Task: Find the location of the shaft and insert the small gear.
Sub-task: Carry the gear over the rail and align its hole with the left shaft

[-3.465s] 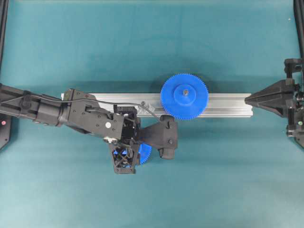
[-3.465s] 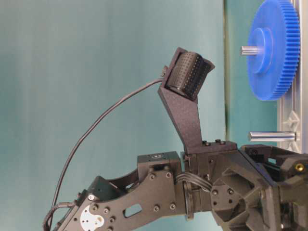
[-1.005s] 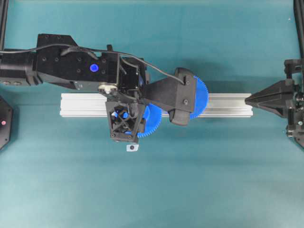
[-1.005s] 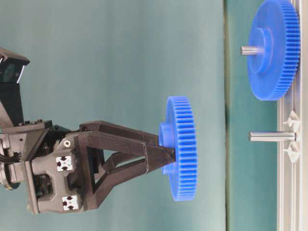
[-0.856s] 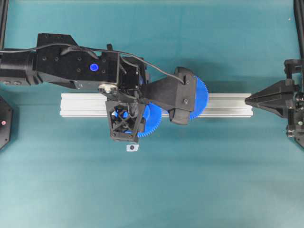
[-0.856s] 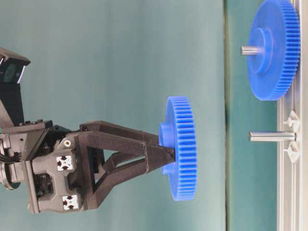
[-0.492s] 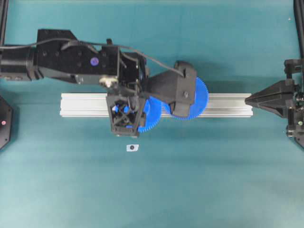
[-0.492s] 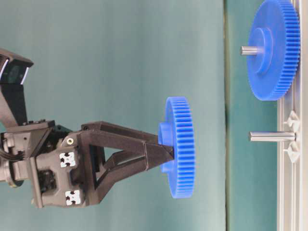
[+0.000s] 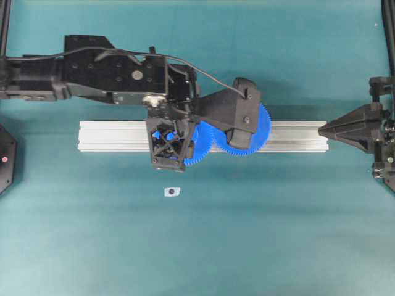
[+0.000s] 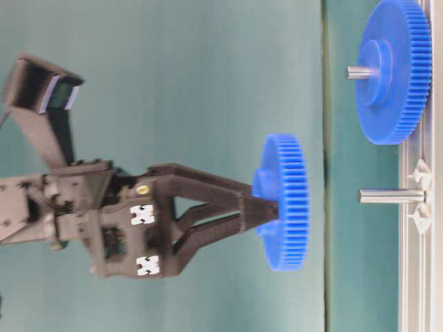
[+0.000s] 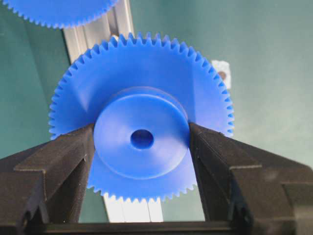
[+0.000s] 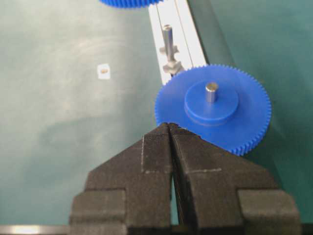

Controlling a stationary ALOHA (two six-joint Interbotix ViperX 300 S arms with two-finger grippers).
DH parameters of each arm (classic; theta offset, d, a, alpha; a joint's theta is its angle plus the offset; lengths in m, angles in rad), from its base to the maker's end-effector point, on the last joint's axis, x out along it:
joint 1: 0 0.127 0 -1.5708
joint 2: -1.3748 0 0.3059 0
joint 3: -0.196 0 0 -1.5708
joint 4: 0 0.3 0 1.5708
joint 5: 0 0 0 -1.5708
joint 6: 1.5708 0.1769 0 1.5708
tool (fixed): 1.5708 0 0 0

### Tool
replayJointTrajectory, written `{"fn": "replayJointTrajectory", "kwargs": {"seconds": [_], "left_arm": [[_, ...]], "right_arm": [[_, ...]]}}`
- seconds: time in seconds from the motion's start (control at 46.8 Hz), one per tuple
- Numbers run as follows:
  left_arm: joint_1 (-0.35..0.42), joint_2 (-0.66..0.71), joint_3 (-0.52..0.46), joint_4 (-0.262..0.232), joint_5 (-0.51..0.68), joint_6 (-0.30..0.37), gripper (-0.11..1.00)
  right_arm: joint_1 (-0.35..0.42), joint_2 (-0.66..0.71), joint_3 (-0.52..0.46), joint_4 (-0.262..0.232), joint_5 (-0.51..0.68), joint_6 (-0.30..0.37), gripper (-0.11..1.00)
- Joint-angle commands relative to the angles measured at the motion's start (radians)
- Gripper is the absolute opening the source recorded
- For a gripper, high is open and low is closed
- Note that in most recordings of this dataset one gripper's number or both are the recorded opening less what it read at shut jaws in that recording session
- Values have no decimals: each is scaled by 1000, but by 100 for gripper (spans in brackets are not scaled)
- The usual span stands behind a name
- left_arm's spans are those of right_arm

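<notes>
We see the left gripper (image 9: 168, 148) reaching in from the left of the overhead view, over the aluminium rail (image 9: 111, 136), jaws spread to a moderate width and clamped on the raised hub of the small gear (image 10: 285, 201). In the left wrist view the two black fingers (image 11: 58, 166) press either side of that hub, with the small gear's (image 11: 141, 122) toothed rim standing clear behind them and the centre hole open and facing the camera. From table level the small gear is carried off the rail, face parallel to it, near the shaft (image 10: 391, 196) but apart from it; a gap of teal mat shows between gear and pin tip. The shaft stands out of the rail on its small metal base, bare, nothing on it. We cannot tell from these views whether the gear's hole is lined up on the pin. Just beside the shaft along the rail sits the large gear (image 10: 393, 70), already on its own grey pin. On the mat in front of the rail lies a small white tag (image 9: 172, 192), apart from everything. Far right, the right gripper (image 9: 327, 130) is parked with its tip at the rail's end; in the right wrist view its jaws are pressed together, tips touching, holding nothing, with the large gear (image 12: 213, 106) and the shaft (image 12: 168, 41) beyond them.
</notes>
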Motion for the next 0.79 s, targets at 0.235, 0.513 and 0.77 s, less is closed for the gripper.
{"fn": "replayJointTrajectory", "kwargs": {"seconds": [0.235,0.513,0.77], "left_arm": [[11,3,-21,3,-38,-2,65],[21,25,-14,3,-41,2,65],[28,29,32,3,-75,-2,66]], "right_arm": [[-2,6,-14,0,-9,8,2],[-2,6,-12,0,-8,9,2],[-2,6,-12,0,-8,9,2]]}}
